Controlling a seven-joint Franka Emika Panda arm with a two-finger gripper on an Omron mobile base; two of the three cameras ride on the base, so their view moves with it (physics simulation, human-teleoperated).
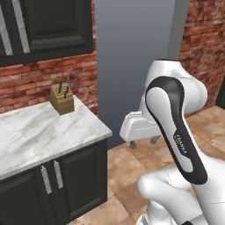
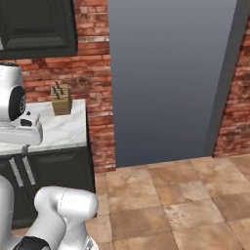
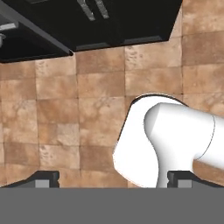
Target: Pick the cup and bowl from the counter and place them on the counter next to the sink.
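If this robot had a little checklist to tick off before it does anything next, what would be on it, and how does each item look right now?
1. Gripper open and empty: ok. Its two dark tips stand wide apart in the hand view, with nothing between them.
2. Cup and bowl located: not ok. The stretch of counter in sight carries a knife block, not them.
3. Sink located: not ok. None appears along this counter.
4. Hand aimed at the work: not ok. It looks down at the tiled floor and black cabinets.
5. Room to drive: ok, likely. The floor beside the counter looks open.
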